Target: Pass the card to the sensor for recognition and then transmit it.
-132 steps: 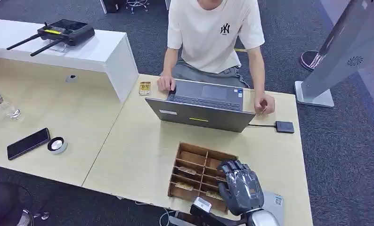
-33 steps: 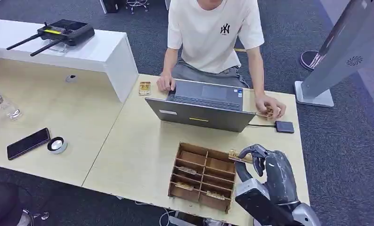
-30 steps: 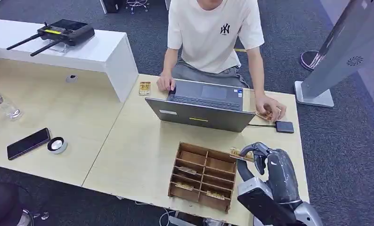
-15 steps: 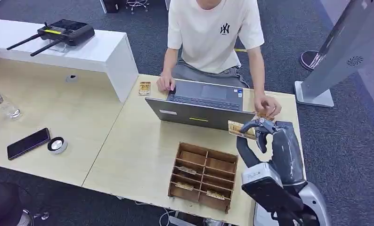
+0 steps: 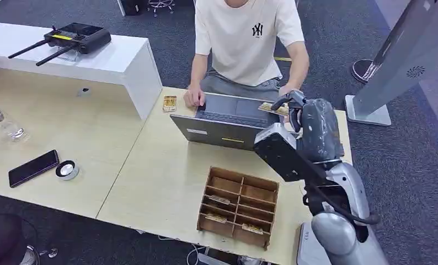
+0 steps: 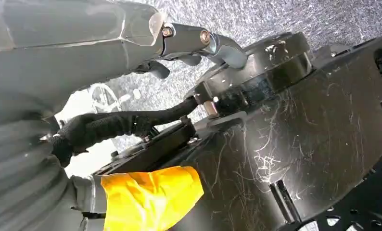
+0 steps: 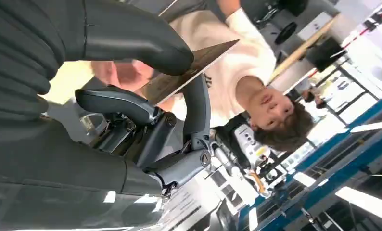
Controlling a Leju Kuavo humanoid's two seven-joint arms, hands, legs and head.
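My right hand (image 5: 310, 124) is raised over the right end of the open laptop (image 5: 228, 118). It pinches a thin brown card (image 5: 273, 108) between thumb and finger and holds it flat, pointing left. In the right wrist view the card (image 7: 208, 55) sticks out past the thumb of my right hand (image 7: 83, 144), toward the person (image 7: 256, 96) in a white T-shirt. One of the person's hands (image 5: 286, 91) is just behind my fingers, the other (image 5: 193, 98) rests on the laptop. My arm covers the spot where the small black sensor lay. My left hand (image 6: 131, 43) hangs at my side with nothing in it.
A wooden compartment box (image 5: 242, 178) with several cards stands at the table's near edge. Another card (image 5: 169, 103) lies left of the laptop. A phone (image 5: 33, 168), a round puck (image 5: 67, 170) and a glass (image 5: 1, 122) sit far left. A grey kiosk stand (image 5: 404, 61) rises at right.
My right hand lifted a card out of the wooden box, rose and moved forward over the laptop's right end toward the person. The person's hand left the table by the sensor.
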